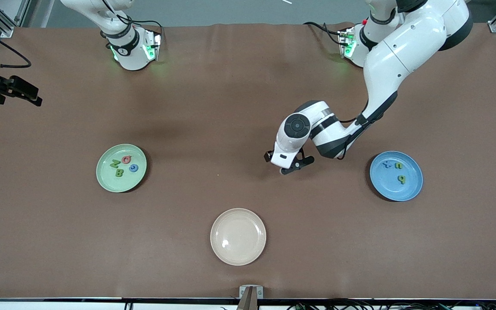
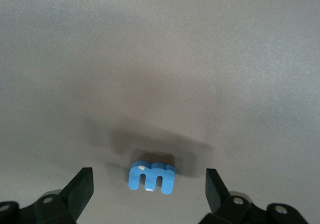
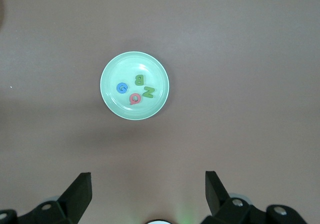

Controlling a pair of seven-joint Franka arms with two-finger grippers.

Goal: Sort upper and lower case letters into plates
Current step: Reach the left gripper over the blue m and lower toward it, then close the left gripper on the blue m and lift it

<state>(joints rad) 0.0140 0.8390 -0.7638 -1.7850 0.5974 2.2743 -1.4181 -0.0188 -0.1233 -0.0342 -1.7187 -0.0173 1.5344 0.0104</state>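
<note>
Clock is the front camera's view, 12 at the robot bases.

Your left gripper (image 1: 293, 165) sits just off table centre toward 3 o'clock. Its fingers (image 2: 82, 184) are spread wide and hold nothing. You can see the blue lowercase m (image 2: 151, 178) lying on the brown table (image 1: 248, 107) between the fingertips, with clear gaps on both sides and nothing touching it.

Your right gripper (image 1: 28, 92) hangs high over the table edge at about 10 o'clock, where the right arm waits. Its fingers (image 3: 82, 184) are also apart and empty.

The pale green plate (image 1: 101, 172) is out at 9 o'clock, about midway between centre and edge. It holds four letters:
- green letter, Z or N (image 1: 114, 163), at the plate's 10
- green B (image 1: 119, 173) at 6
- pink round capital (image 1: 126, 159) at 1; I can't tell which letter it is
- blue G (image 1: 133, 168) at 3

The bright blue plate (image 1: 375, 181) is at 3 o'clock, well apart from the left gripper. It holds three letters:
- blue x (image 1: 387, 164) at the plate's 11
- green n (image 1: 399, 166) at 12
- green q (image 1: 401, 179) near the middle, toward 5

The cream plate (image 1: 238, 258) is at 6 o'clock, nearest the front camera.
</note>
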